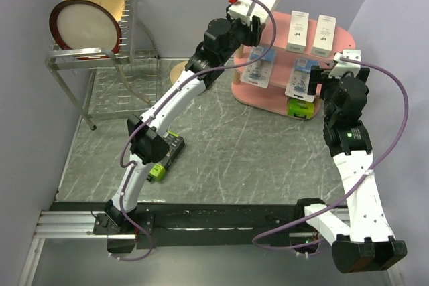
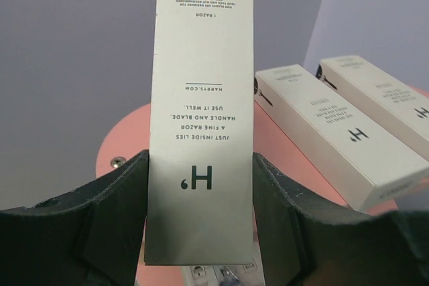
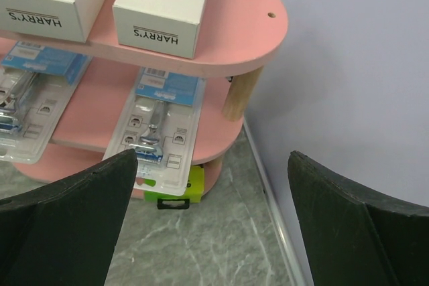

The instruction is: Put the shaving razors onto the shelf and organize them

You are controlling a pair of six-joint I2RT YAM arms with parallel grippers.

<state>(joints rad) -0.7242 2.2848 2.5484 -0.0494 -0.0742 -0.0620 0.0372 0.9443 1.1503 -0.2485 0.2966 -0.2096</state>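
The slim white box is a tall off-white carton with a dark "H'" mark and small lines of print that read upside down in the left wrist view. It stands upright over the left end of the shelf, a pink unit of three oval boards on light wooden posts. The left jaws are clenched on its lower part, one on each long side; I cannot tell whether its base touches the top board. To its right on that board are two more white boxes, side by side and close together, labelled "HARRY'S" on their ends. The middle board carries two blue-white blister cards, each showing a razor and leaning out over the board's front edge. A lime-green box sits on the bottom board at the right end, half hidden under the right card. Just right of the shelf the right jaws are spread wide with nothing between them. Well in front of the shelf, on the grey marbled counter, lies a black-and-lime-green box, partly covered by the left arm. Far to the shelf's left stands a wire dish rack with two plates on edge.
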